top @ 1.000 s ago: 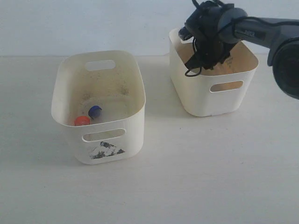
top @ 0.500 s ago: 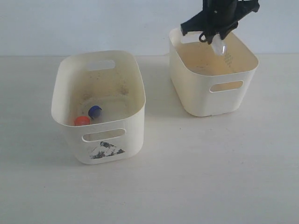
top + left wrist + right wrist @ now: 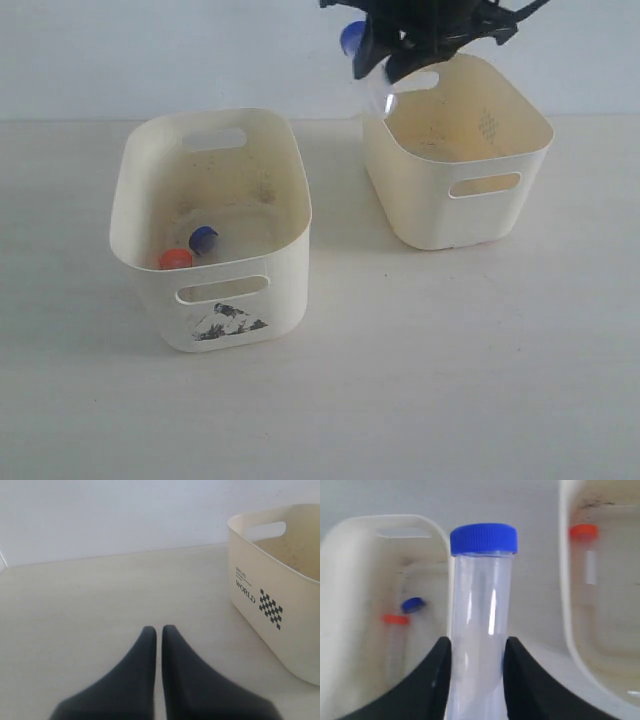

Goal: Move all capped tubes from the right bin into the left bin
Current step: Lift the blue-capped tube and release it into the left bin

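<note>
Tubes sit in three places. One blue-capped tube (image 3: 482, 610) is gripped by its clear body in the right claw (image 3: 475, 647), held high over the rim of the right bin (image 3: 440, 215), on the side toward the left bin (image 3: 290, 265). An orange-capped tube (image 3: 176, 259) and a second blue-capped tube (image 3: 203, 238) lie inside the left bin, and another orange-capped tube lies in the right bin. The left claw (image 3: 156, 628) is clenched on nothing above the worktop (image 3: 75, 605).

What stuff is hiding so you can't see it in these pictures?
- Exterior view: the right end effector is mostly cut off by the top edge.
- Right wrist view: the bottom of the blue-capped tube is cut off by the lower edge.
- Left wrist view: the floor of the WORLD-printed bin hides behind its own wall, and the picture's edge cuts off its far side.
</note>
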### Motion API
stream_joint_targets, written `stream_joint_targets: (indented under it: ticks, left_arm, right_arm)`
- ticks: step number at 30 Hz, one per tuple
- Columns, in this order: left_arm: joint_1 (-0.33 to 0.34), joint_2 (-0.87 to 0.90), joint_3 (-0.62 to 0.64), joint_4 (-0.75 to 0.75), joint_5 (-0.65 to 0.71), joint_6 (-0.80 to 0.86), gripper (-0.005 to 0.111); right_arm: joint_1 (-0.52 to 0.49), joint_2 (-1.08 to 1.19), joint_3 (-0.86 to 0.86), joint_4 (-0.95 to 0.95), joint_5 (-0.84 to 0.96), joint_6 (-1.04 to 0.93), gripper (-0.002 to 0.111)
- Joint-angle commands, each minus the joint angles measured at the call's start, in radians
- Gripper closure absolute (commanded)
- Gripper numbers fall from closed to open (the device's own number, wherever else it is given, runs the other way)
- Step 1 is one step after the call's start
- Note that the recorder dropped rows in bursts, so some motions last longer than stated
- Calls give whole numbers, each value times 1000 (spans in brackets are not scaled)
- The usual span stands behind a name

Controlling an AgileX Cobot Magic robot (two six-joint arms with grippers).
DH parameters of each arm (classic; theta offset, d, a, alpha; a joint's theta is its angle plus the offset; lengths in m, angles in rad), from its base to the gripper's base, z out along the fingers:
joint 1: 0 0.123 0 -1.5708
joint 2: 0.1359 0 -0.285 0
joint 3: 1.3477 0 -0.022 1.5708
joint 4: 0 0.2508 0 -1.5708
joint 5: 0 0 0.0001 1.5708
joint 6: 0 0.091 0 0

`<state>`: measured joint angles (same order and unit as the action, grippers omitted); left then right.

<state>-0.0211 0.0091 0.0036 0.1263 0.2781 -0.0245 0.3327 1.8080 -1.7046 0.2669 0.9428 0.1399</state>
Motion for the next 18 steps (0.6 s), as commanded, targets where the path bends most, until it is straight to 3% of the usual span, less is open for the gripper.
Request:
stream_joint_targets:
  ticks: [1,5,8,10,12,16,18]
  left_arm:
    - [1,-2,-4,-7,-17,-12,102]
    - [1,-2,-4,-7,-17,-12,102]
    - [1,-2,-4,-7,-17,-12,102]
    - [1,-2,-4,-7,-17,-12,102]
    - [1,-2,-4,-7,-17,-12,102]
    - [1,-2,-4,-7,-17,-12,102]
    - [1,-2,-4,-7,-17,-12,102]
  right_arm:
    - [108,-14,89,106,-150,-16,108]
    - [223,20,112,102,-288,-16,108]
    - [266,53,112,100,-374,-17,108]
    - [269,76,112,106,-405,-6,102]
    - [269,101,112,117,-423,2,85]
    - [271,136,112,129,-428,2,36]
    - [276,148,112,131,-428,2,29]
